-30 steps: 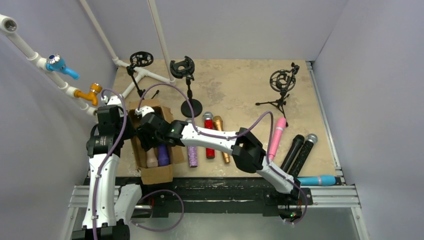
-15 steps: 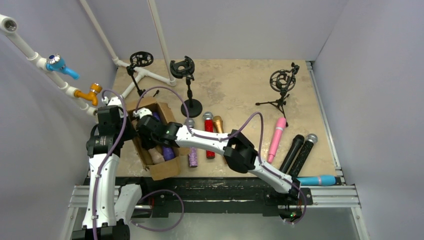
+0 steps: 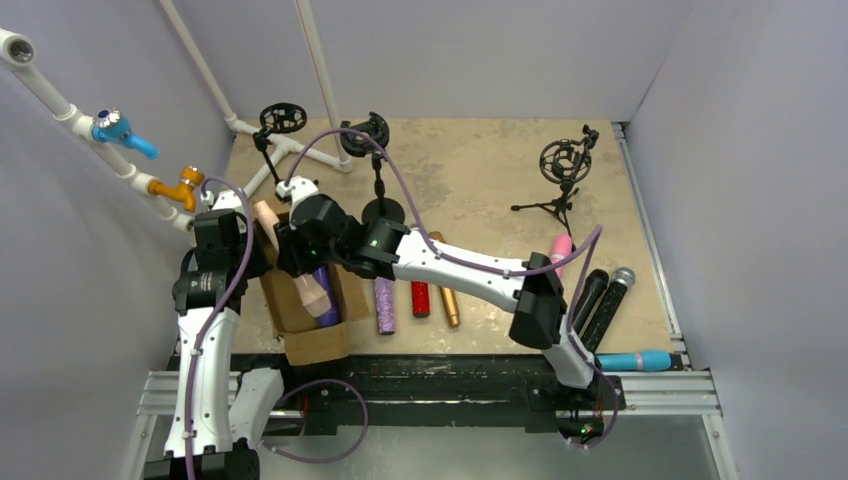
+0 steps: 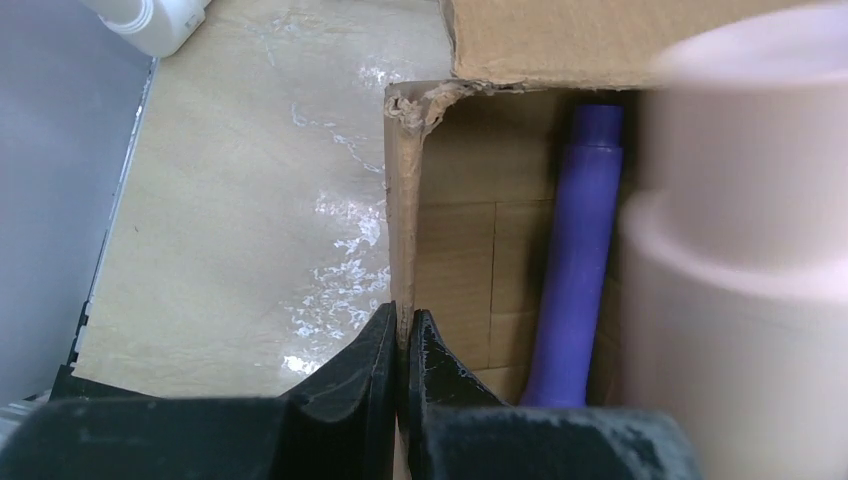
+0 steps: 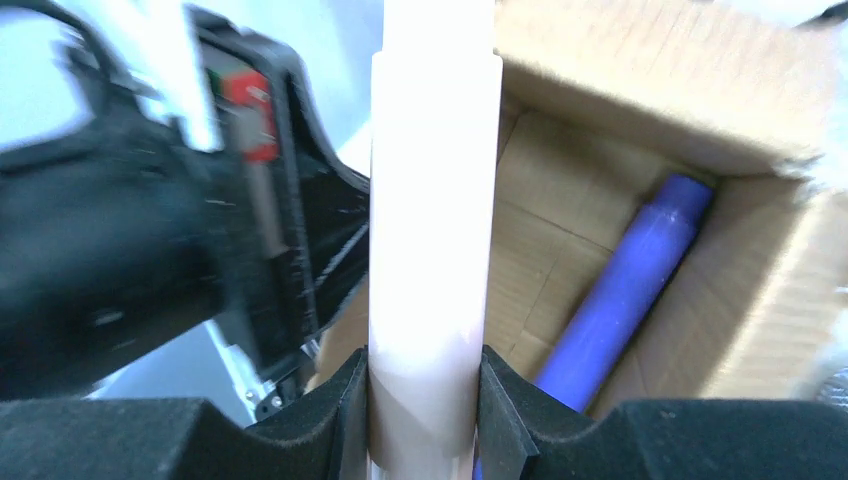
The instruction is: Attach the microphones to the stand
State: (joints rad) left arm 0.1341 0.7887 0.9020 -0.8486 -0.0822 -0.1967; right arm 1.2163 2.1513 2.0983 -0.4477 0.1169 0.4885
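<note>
Peach microphone [image 5: 432, 250] blurred, both ends cropped.

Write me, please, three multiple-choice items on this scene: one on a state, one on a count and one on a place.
1. The left gripper is: A wide open; B shut on a wall of the brown cardboard box; C half open, touching nothing.
2. The black ring-topped microphone stands at the back number: A one; B three; C five.
3. The plain purple stick-shaped microphone lies: A in a stand; B in the left gripper; C inside the box.
Key: 1 B, its jaws pinch the cardboard edge; 2 B, three show from above; 3 C, it lies on the box floor.
</note>
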